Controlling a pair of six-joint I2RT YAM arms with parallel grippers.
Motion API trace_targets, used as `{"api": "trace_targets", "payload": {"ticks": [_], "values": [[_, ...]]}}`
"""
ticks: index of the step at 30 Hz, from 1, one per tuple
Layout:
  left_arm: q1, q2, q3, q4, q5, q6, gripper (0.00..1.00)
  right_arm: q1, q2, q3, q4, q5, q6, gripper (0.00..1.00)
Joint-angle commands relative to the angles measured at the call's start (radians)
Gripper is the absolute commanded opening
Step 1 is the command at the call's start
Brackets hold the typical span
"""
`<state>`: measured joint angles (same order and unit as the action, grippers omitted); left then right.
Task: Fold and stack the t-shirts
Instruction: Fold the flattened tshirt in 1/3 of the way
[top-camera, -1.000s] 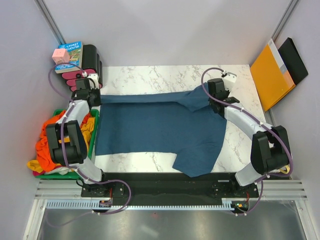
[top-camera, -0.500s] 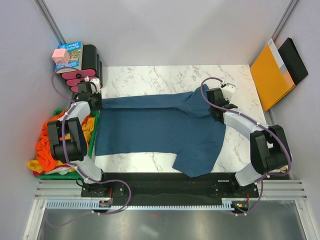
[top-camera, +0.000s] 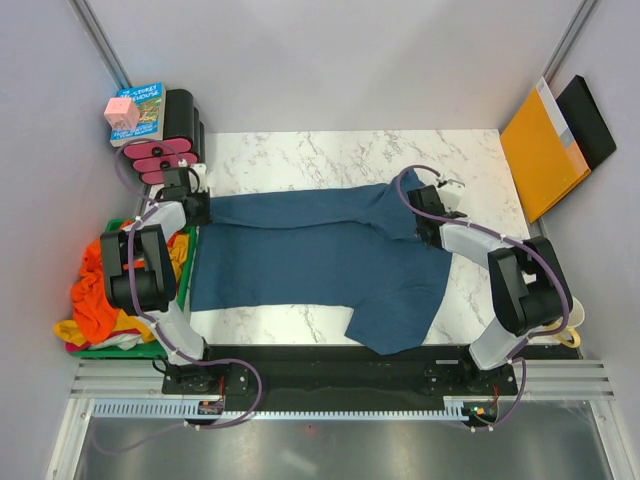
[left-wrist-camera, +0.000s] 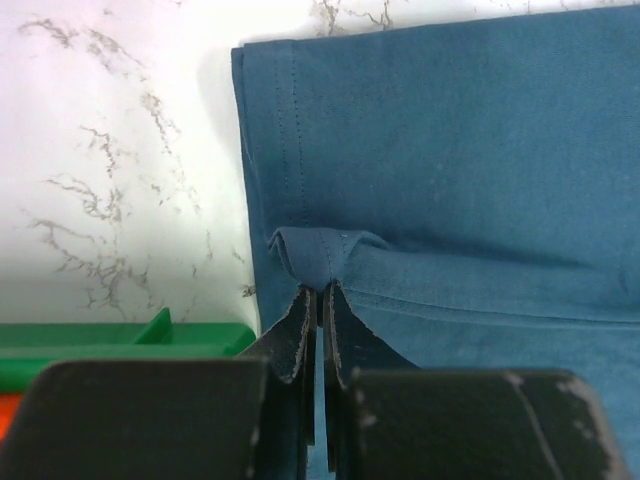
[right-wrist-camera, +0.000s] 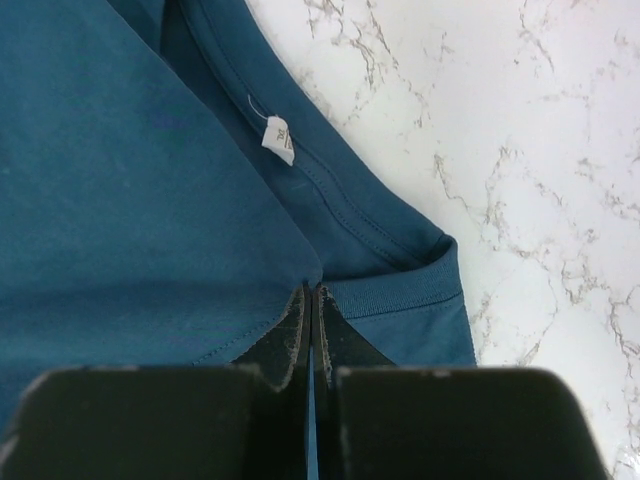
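Table (top-camera: 330, 155) lies open behind t-shirt (top-camera: 320, 255) (green bin (left-wrist-camera: 100, 345) borders left).

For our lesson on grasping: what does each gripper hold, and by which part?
Both hold the teal-blue t-shirt: the left gripper pinches a fold at its hemmed edge, the right gripper pinches cloth beside the collar.

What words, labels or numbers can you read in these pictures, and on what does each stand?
"STOREY" and "HOUSE", faintly: cover of the blue paperback book; the rest is blurred.
Small white tag in the collar of the dark teal-blue cloth t-shirt: print too small to read.
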<state>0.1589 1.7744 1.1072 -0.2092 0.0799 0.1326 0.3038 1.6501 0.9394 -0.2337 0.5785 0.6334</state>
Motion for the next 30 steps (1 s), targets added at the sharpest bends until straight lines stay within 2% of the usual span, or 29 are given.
{"api": "trace_targets", "payload": {"ticks": [1,8,13,22,23,24,25,26,27,28,29,30], "values": [[0.018,0.036,0.051,-0.022,-0.074,0.039,0.02,-0.002,0.01,0.036,-0.024,0.009,0.023,0.0],[0.018,0.023,0.092,-0.055,-0.059,0.03,0.02,-0.002,-0.01,0.099,-0.064,-0.008,0.008,0.0],[0.019,-0.02,0.074,-0.076,-0.025,0.025,0.02,0.0,-0.085,0.075,-0.079,-0.011,0.009,0.0],[0.018,-0.003,0.037,-0.091,-0.037,0.042,0.02,-0.002,-0.113,-0.045,-0.087,-0.031,0.048,0.0],[0.018,0.0,0.037,-0.091,-0.037,0.044,0.05,-0.002,-0.108,-0.048,-0.085,-0.035,0.049,0.0],[0.018,0.003,0.04,-0.091,-0.035,0.044,0.11,0.0,-0.104,-0.05,-0.084,-0.037,0.046,0.1],[0.016,0.003,0.043,-0.093,-0.035,0.044,0.25,0.0,-0.101,-0.047,-0.081,-0.039,0.046,0.18],[0.018,-0.001,0.046,-0.091,-0.025,0.041,0.34,0.0,-0.101,-0.039,-0.079,-0.04,0.042,0.27],[0.018,-0.013,0.054,-0.09,-0.019,0.038,0.45,-0.002,-0.102,-0.022,-0.078,-0.04,0.04,0.42],[0.018,-0.019,0.059,-0.09,-0.014,0.033,0.62,-0.002,-0.104,-0.008,-0.07,-0.042,0.023,0.48],[0.018,-0.027,0.068,-0.09,-0.002,0.026,0.66,0.0,-0.104,0.008,-0.072,-0.037,0.017,0.52],[0.018,-0.033,0.094,-0.088,0.006,0.022,0.7,0.0,-0.102,0.047,-0.072,-0.031,0.011,0.6]]}}
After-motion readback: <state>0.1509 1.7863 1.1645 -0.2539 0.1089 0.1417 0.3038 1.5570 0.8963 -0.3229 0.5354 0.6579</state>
